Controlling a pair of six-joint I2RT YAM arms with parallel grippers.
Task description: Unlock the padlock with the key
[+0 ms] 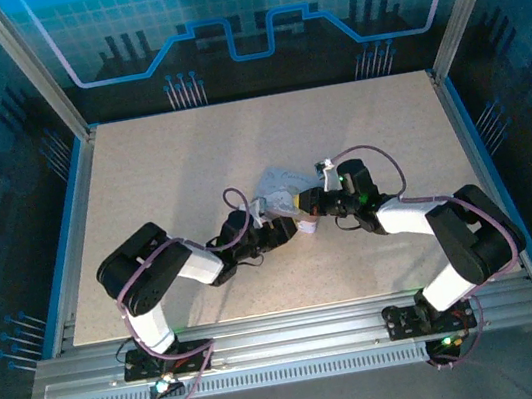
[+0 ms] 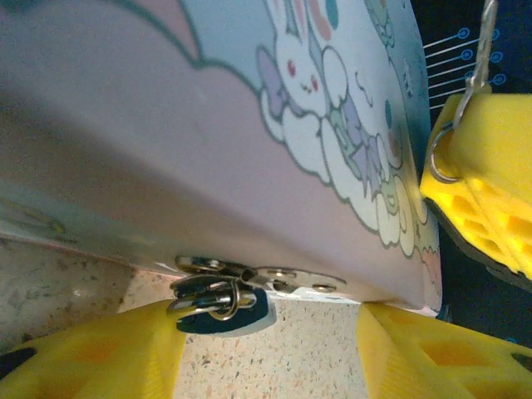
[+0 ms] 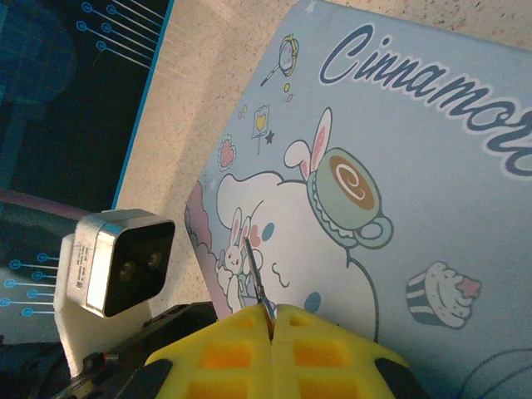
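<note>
Right gripper (image 3: 270,322) with key (image 3: 254,273) over "Cinnamor" lid (image 3: 432,208)

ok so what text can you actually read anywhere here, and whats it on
"Cinnamor": dark blue script across the tin lid, cut off by the picture edge in the right wrist view.
"c": a swirl like that letter on the cartoon cup printed on the lid.
Small print on the side of the grey camera: too small to read.
Tiny marks at the lid's far end in the left wrist view: too blurred to read.
</note>
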